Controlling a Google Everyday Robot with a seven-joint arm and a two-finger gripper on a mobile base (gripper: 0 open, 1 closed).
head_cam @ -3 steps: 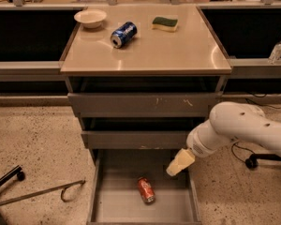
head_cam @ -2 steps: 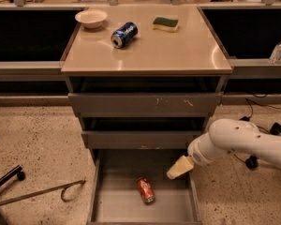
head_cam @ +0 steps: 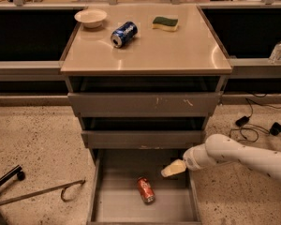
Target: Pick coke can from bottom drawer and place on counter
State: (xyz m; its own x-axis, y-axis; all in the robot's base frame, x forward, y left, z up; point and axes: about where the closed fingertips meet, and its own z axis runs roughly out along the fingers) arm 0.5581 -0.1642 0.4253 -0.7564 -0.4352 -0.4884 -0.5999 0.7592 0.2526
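Camera view, single frame. Bottom drawer (head_cam: pixel 126 209) stands pulled open. Coke can (head_cam: pixel 146 190) lies on its side on the drawer floor, near the middle. End effector (head_cam: pixel 173 168) hangs over the drawer's right rear part — up and right of the can, not touching it; open or closed, cannot tell. On the table (head_cam: pixel 150 53) — white bowl (head_cam: pixel 90 18), blue soda can (head_cam: pixel 124 34) on its side, green-and-yellow sponge (head_cam: pixel 165 23).
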